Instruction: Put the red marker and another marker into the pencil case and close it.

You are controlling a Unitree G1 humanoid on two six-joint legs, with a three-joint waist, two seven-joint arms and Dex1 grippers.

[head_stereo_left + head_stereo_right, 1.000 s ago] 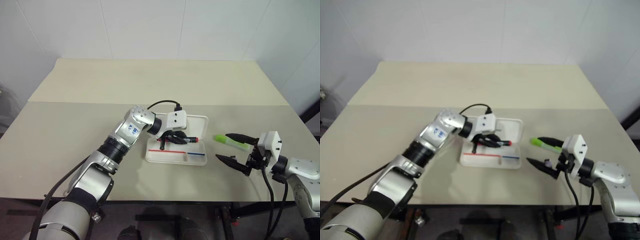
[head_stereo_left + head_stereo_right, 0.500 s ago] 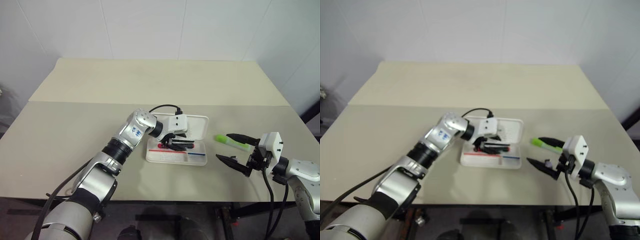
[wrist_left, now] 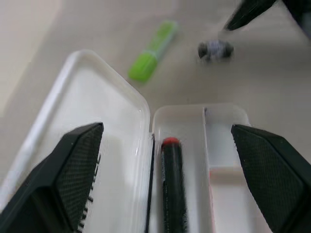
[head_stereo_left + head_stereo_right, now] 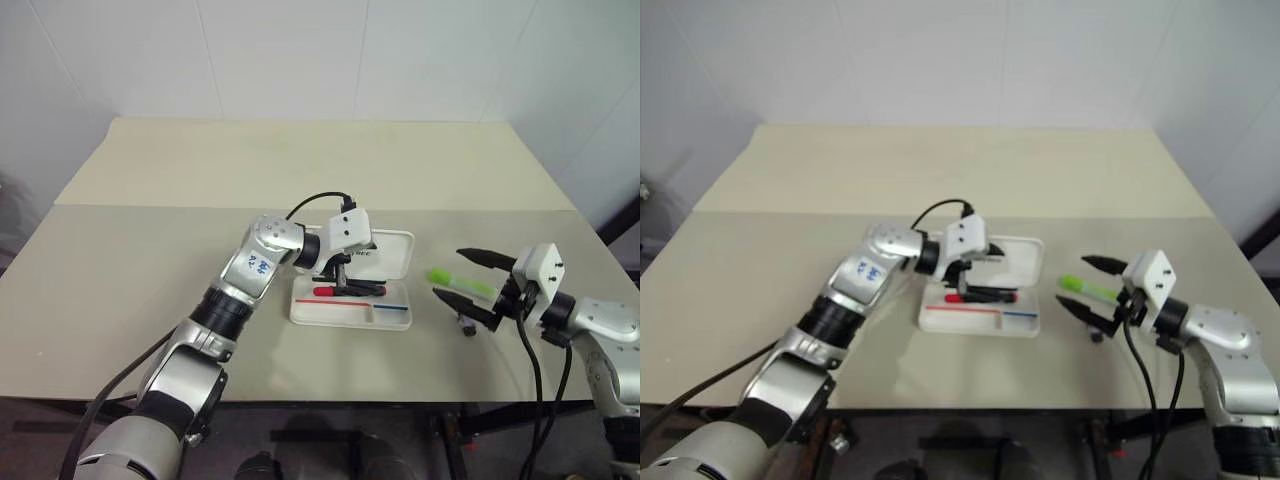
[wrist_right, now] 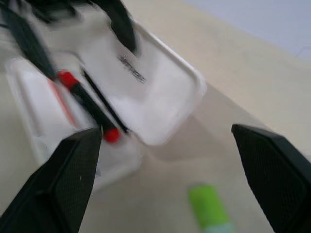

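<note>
the case (image 4: pixel 352 283) lies open on the table (image 4: pixel 150 250), lid back. the red marker (image 4: pixel 348 291) lies inside its tray, along the hinge. the left end effector (image 4: pixel 345 284) hangs just above it, fingers spread, holding nothing. the green marker (image 4: pixel 460 281) lies on the table right of the case, between the spread fingers of the right end effector (image 4: pixel 463 278). a small grey object (image 4: pixel 465 325) sits near it.

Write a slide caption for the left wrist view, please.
Open left fingers over the open case, red marker inside, green highlighter beyond.
</note>
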